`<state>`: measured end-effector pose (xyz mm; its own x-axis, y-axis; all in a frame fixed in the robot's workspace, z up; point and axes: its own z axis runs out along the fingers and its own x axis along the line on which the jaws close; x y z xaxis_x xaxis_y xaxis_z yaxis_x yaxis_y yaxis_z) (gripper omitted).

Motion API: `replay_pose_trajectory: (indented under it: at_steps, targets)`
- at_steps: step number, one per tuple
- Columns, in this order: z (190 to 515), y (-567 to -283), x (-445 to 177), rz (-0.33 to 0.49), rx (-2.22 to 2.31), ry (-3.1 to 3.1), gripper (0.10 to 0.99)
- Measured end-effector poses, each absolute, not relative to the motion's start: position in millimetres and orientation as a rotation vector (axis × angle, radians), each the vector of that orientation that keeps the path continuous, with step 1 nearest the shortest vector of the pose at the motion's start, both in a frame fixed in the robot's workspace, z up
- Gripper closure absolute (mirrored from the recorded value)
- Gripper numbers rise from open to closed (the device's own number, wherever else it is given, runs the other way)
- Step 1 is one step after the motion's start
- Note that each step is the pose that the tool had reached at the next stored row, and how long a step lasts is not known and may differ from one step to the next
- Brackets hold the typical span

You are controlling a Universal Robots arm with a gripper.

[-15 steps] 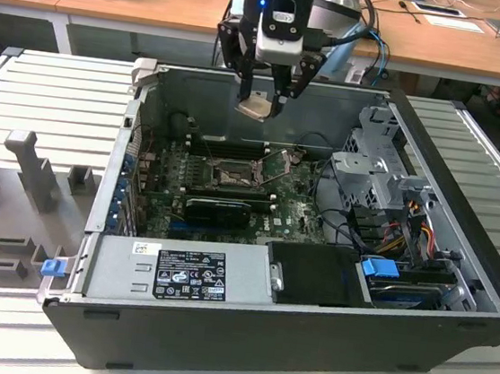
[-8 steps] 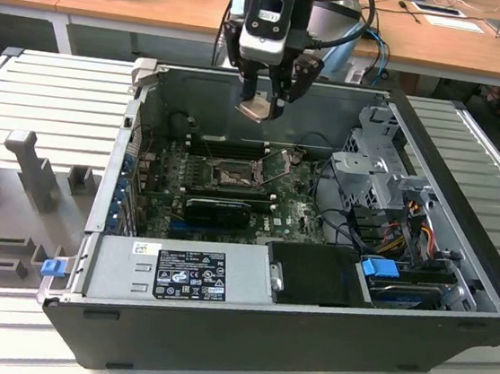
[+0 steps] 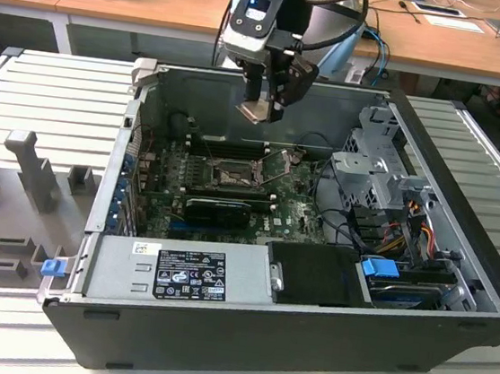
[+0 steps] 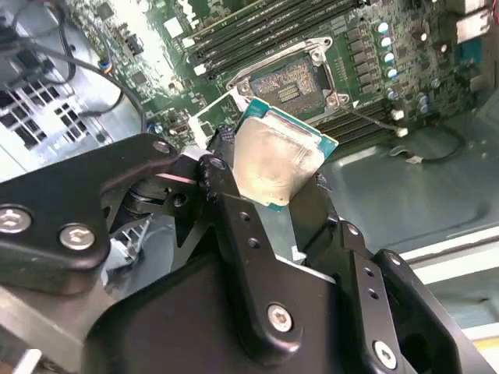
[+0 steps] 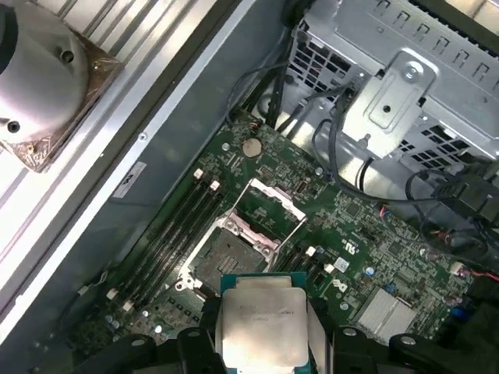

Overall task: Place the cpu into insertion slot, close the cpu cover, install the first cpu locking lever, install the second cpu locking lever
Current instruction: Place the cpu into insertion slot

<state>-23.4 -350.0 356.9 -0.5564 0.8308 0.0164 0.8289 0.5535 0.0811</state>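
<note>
Hovering above the open computer case [image 3: 455, 292], the gripper [image 3: 261, 109] points down, its jaws clamped on the cpu [image 4: 277, 156], well above the insertion slot [image 5: 224, 263]. The exterior view gives the height over the green board [image 3: 297, 212]. The second wrist view catches the chip's dull silver face and teal rim between black fingers [image 4: 234, 210]. The first wrist view finds the thin metal cpu cover [image 5: 281, 201] raised open beside the dark square socket

I am seeing print on the black label [image 3: 190, 273] of the power supply [image 3: 123, 269] and on the cpu [image 5: 263, 327], but making out no words.
</note>
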Motion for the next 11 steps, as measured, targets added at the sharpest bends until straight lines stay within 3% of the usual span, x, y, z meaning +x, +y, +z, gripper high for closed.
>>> replay_pose_trajectory:
  at_steps: [11]
  targets:
    - [355.2, -350.0, -23.4, 0.118, 1.763, 2.558, 0.561]
